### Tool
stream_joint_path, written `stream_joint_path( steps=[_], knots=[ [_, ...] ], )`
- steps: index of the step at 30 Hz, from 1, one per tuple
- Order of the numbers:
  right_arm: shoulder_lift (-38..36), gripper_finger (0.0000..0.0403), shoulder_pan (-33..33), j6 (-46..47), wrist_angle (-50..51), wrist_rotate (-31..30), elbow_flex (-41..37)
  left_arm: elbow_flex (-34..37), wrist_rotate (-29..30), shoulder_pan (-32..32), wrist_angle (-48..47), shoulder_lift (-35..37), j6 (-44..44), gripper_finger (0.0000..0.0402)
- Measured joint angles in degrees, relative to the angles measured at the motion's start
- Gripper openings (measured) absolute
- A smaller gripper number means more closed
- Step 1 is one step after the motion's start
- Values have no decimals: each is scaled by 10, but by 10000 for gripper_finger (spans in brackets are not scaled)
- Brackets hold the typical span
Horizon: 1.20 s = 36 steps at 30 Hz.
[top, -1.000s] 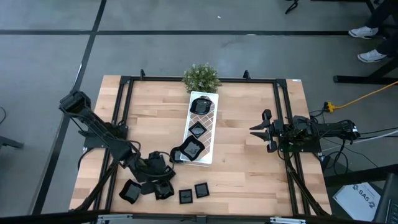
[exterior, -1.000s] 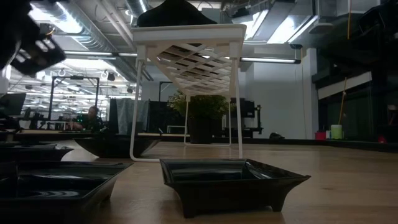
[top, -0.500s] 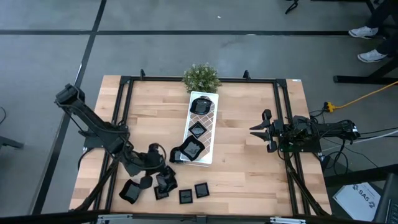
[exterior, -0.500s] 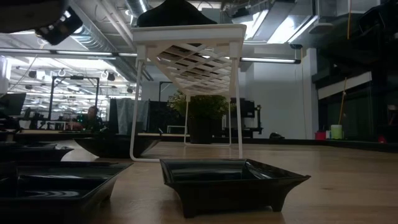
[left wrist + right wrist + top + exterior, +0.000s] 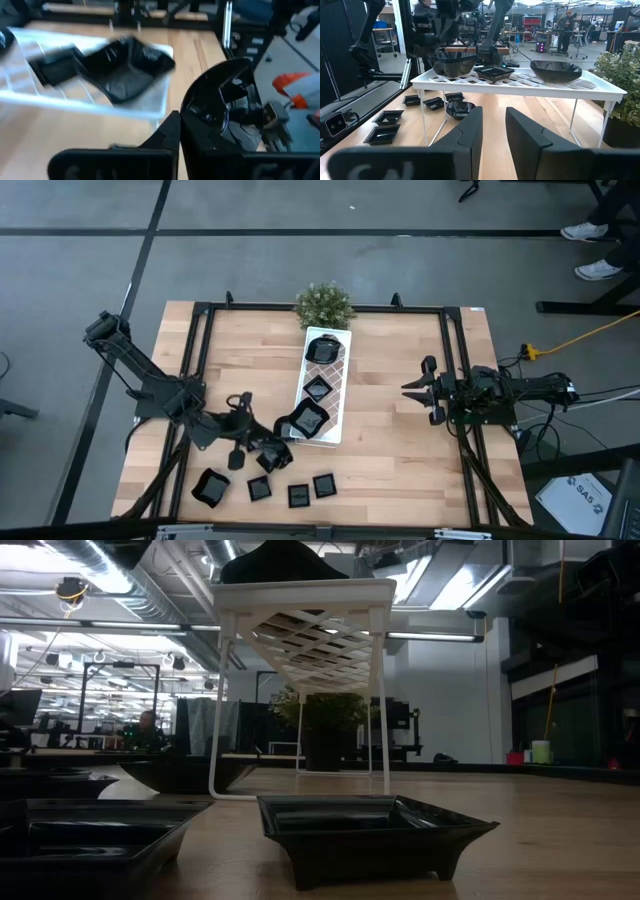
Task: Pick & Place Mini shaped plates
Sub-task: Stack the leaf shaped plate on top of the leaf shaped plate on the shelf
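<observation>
Small glossy black plates lie near the table's front edge [image 5: 210, 487], [image 5: 259, 489], [image 5: 299, 496], [image 5: 324, 485]. Three more rest on the white lattice tray [image 5: 338, 395], which stands on thin legs [image 5: 378, 690]: a round one [image 5: 323, 348], a small square one [image 5: 318, 389] and a larger one [image 5: 305, 420] at its near end. My left gripper [image 5: 258, 452] is shut on another black plate [image 5: 276, 457] just left of the tray's near end. My right gripper [image 5: 412, 389] waits open near the table's right edge, holding nothing. My left gripper pinches the black plate by its rim [image 5: 192, 120] between its two fingers [image 5: 167, 137]. The fingers come from the table's left, slanting a little downward. The plate [image 5: 225, 115] stands tilted on edge beside the fingers, clear of the table.
A small green potted plant [image 5: 323, 304] stands at the far edge behind the tray. A black frame [image 5: 200, 315] runs around the tabletop. Bare wood [image 5: 385, 430] lies between the tray and my right arm.
My left gripper has risen from the plates at the front edge and gone toward the tray's near end, rolling as it went. It stays shut on the black plate, which has come up off the table with it.
</observation>
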State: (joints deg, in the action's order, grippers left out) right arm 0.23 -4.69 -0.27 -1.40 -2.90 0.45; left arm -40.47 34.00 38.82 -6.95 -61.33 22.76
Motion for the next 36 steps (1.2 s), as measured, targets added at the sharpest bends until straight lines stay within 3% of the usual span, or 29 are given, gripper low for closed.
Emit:
stream_joint_path(
  steps=[8, 27, 36],
  knots=[
    [0, 85, 0, 0, 0, 0, 0, 0, 12, -53, 43, 26, -89, 2],
    [0, 85, 0, 0, 0, 0, 0, 0, 40, -150, 132, 26, -183, 2],
    [0, 85, 0, 0, 0, 0, 0, 0, 40, -209, 153, 26, -185, 2]
  ],
)
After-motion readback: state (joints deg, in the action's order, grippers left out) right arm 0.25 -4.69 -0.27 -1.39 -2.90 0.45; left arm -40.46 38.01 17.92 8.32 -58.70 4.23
